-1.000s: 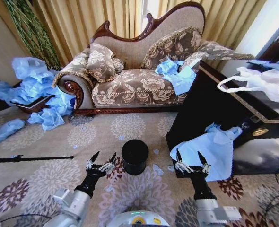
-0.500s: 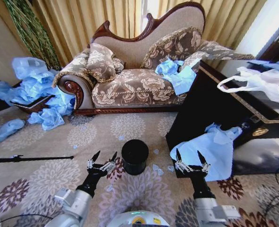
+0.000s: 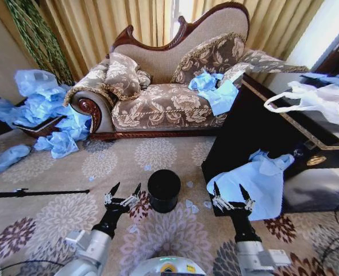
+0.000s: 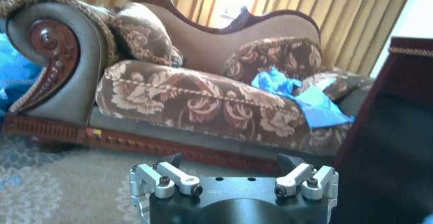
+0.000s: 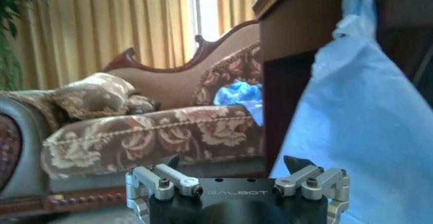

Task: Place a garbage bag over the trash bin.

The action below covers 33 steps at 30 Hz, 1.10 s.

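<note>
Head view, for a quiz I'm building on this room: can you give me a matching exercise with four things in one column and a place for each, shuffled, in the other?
Things:
1. trash bin
2. garbage bag
3. white plastic bag
4. left gripper

Places:
A. on top of the dark cabinet
B. hanging down the dark cabinet's front
C. standing on the carpet between the two grippers
D. open, just to the robot's left of the bin

Pairs: 1-C, 2-B, 3-A, 4-D

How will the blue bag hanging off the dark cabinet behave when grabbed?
The garbage bag is probably floppy: it drapes limp and creased down the cabinet. Likely very light, being a thin film. It may slip or bunch between jaws, so the right gripper could catch one layer only.
</note>
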Motion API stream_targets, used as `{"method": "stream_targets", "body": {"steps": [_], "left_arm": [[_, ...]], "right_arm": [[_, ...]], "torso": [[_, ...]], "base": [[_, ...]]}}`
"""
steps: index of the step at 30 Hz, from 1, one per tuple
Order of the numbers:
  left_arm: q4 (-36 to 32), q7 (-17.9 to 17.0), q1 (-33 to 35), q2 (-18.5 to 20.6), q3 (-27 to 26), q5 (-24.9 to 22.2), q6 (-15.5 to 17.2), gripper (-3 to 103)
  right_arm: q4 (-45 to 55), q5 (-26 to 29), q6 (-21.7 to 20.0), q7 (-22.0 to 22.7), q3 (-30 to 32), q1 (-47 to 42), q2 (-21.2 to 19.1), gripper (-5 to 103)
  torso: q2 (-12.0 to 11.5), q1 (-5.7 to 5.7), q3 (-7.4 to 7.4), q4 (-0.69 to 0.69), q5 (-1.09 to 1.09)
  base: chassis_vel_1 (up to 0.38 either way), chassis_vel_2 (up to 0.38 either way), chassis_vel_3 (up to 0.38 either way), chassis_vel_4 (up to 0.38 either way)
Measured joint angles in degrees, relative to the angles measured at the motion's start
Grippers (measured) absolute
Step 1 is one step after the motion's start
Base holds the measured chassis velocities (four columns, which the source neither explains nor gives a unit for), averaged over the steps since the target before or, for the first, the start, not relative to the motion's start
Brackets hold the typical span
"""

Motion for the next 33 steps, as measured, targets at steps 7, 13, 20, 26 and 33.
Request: {"method": "stream_targets", "body": {"steps": [7, 13, 20, 26, 33], "left_arm": [[0.9, -1.1, -4.6, 6.9, 2.7, -8.7, 1.6, 96], [4.0, -0.3, -16.0, 22.0, 14.4, -20.0, 3.2, 95], [12.9, 0.9, -39.8, 27.1, 35.9, -25.9, 1.4, 94], [23.0, -0.3, -59.3, 18.8, 54.4, -32.2, 0.6, 87], [32.4, -2.4, -70.5, 5.3, 65.2, -35.4, 0.1, 82]], "right_arm": [[-1.9, 0.6, 1.3, 0.5, 0.3, -1.0, -2.1, 100], [-5.3, -1.5, 5.1, 0.9, 1.2, -2.7, 0.2, 100], [-8.7, -2.7, 6.7, 1.0, 2.7, -1.9, 2.8, 100], [-11.2, -4.3, 9.4, -0.4, 1.4, -3.1, 4.6, 100], [-12.5, -4.5, 9.6, -0.7, 1.1, -4.1, 4.6, 100]], "torso": [[0.0, 0.00, 0.00, 0.08, 0.01], [0.0, 0.00, 0.00, -0.03, -0.01], [0.0, 0.00, 0.01, 0.04, 0.01], [0.0, 0.00, 0.01, 0.02, 0.00], [0.0, 0.01, 0.01, 0.01, 0.04]], "base": [[0.000, 0.000, 0.000, 0.000], [0.000, 0.000, 0.000, 0.000], [0.000, 0.000, 0.000, 0.000], [0.000, 0.000, 0.000, 0.000], [0.000, 0.000, 0.000, 0.000]]}}
